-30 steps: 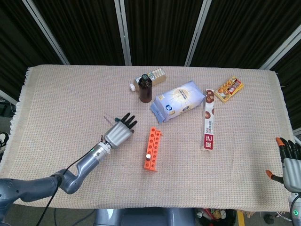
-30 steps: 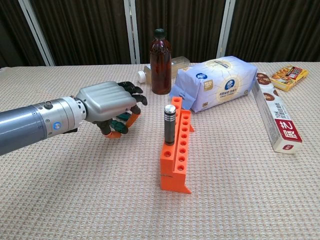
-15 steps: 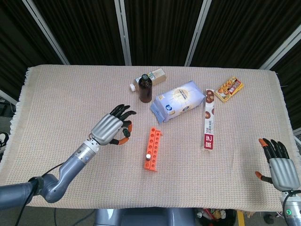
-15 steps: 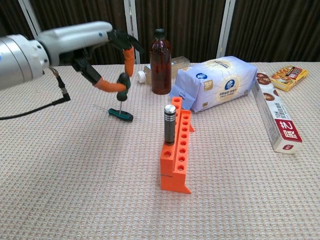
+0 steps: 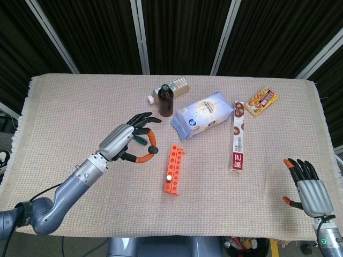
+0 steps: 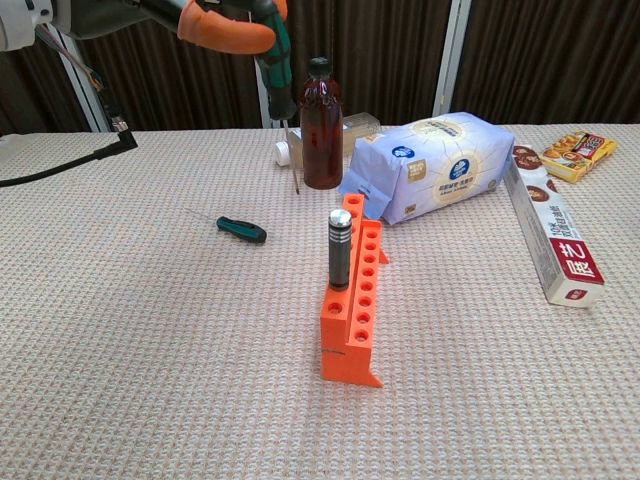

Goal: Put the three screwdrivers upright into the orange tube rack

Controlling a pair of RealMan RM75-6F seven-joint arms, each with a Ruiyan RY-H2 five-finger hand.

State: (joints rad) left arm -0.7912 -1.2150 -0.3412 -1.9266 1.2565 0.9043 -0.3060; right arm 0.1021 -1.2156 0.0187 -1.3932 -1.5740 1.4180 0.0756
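Head view: the left hand [image 5: 127, 142] hangs above the cloth-covered worktop [image 5: 69, 112], just left of the orange tube rack [image 5: 172, 169], its fingers [image 5: 144, 158] curled around a green-handled screwdriver [image 5: 141, 140]; from this angle the tool is mostly hidden, so the hold reads only in part. A silver-capped screwdriver [image 5: 168, 177] stands in a rack hole near the front end. The right hand [image 5: 306, 187] sits at the worktop's front right corner, fingers spread and holding nothing. Behind the rack lie a brown bottle [image 5: 165, 100], a blue-white bag [image 5: 202, 114], a long red-and-white box [image 5: 239, 136] and a small snack pack [image 5: 260, 101].

Chest view: the held screwdriver [image 6: 277, 70] hangs high, handle up in orange-tipped fingers [image 6: 225, 25], its shaft pointing down in front of the bottle [image 6: 321, 125]. A second green-handled screwdriver [image 6: 241, 230] lies flat on the worktop [image 6: 150, 340], left of the rack [image 6: 354, 300] and apart from it. The silver-capped tool [image 6: 339, 249] stands upright in the rack.
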